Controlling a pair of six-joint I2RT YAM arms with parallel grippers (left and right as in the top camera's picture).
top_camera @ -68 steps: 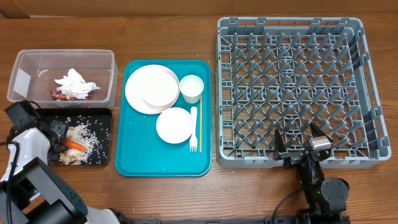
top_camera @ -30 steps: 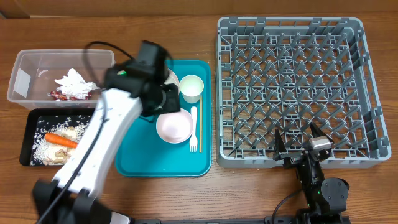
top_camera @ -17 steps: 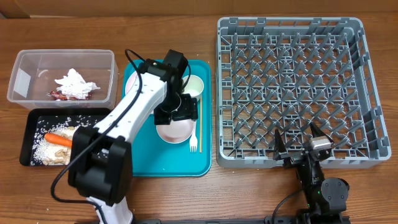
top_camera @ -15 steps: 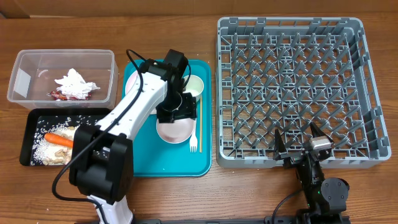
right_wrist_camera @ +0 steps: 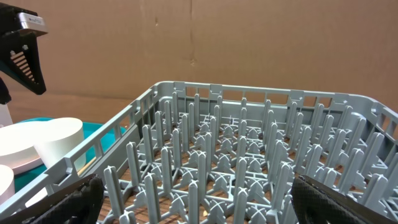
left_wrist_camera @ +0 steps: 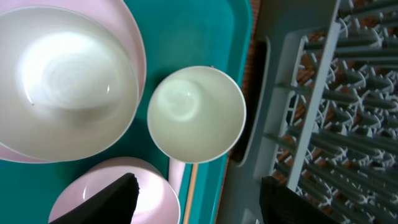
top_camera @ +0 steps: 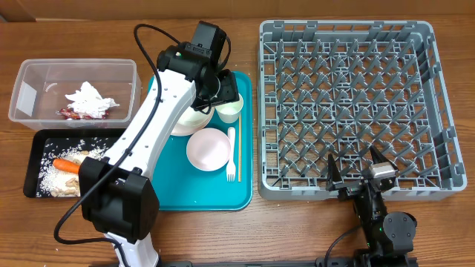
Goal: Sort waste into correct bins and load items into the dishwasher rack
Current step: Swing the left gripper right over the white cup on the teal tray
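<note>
Right now my left gripper (top_camera: 224, 90) hovers over the upper right corner of the teal tray (top_camera: 178, 189), its fingers apart with nothing between them. In the left wrist view the white cup (left_wrist_camera: 196, 114) stands upright mid-frame, just beside the dishwasher rack (top_camera: 445, 111). My right gripper (top_camera: 358, 175) sits spread wide and empty at the rack's lower edge, while at the left of the frame the napkin (top_camera: 90, 98) and red wrapper (top_camera: 74, 113) lie in the clear tub (top_camera: 37, 78) and the carrot (top_camera: 67, 165) lies in the black tray (top_camera: 125, 189).
</note>
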